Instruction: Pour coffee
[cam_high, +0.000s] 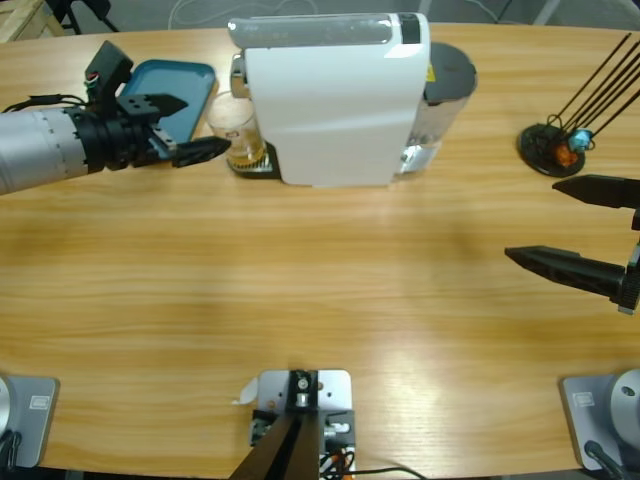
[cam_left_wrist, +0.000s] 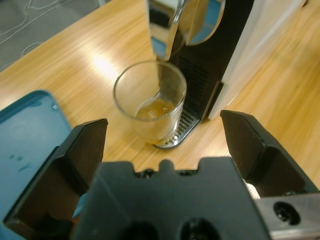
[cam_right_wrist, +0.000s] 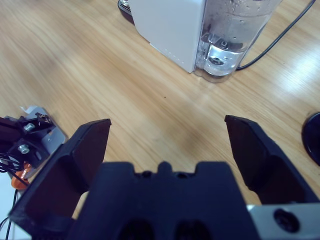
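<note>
Coffee (cam_left_wrist: 156, 108) lies as a shallow amber layer in the upright clear glass (cam_high: 236, 130), mouth up, on the drip tray under the white machine (cam_high: 335, 95). Left tool (cam_high: 185, 128), jaws spread, sits just beside it. Right tool (cam_high: 575, 228) hangs released over the worktop (cam_high: 300, 290).

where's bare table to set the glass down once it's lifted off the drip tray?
Free: the wide wooden table in front of the coffee machine, between the left gripper and right gripper. Crowded: the glass sits tight between machine and blue tray; the capsule stand fills the far right.
</note>
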